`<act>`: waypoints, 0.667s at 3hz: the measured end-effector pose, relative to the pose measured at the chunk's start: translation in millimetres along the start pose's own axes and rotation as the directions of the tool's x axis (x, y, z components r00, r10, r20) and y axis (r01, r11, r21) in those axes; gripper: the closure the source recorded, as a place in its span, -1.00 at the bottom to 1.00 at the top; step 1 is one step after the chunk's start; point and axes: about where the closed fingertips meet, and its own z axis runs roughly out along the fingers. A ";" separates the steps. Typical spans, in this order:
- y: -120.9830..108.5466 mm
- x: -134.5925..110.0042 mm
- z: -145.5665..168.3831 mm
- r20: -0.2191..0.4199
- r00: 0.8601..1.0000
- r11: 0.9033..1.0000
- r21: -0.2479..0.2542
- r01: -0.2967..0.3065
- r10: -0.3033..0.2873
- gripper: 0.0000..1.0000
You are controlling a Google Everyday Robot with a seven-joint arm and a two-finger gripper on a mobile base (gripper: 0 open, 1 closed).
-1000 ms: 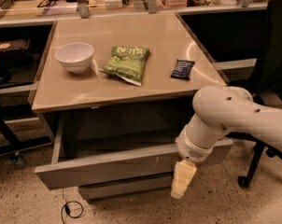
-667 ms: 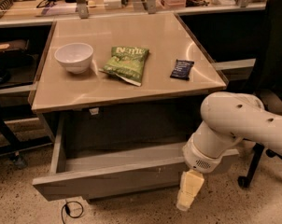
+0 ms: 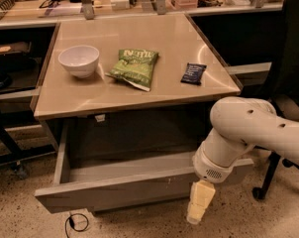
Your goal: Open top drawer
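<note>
Your top drawer (image 3: 115,195) sits pulled well out across the lower half of the frame, under the tabletop (image 3: 139,90). Judge it stiff and fairly heavy, sliding on rails — its smooth handleless face gives nothing to pinch, so the top lip is the likely hold. The gripper (image 3: 199,208) hangs at lower right, by the drawer's front; spread or pressed together, you cannot tell.

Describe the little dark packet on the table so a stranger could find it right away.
Find the tan tabletop above the pulled-out top drawer, where the end effector hangs at the front's right end. Three items sit in a row; the packet is rightmost, past the white bowl and green bag. It alone is small, flat and dark blue.
</note>
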 end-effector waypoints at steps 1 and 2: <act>14.2 11.7 6.6 -0.022 1.000 0.999 -0.038 -0.007 0.007 -1.00; 25.1 16.8 6.0 -0.019 1.000 0.998 -0.057 -0.005 0.004 -1.00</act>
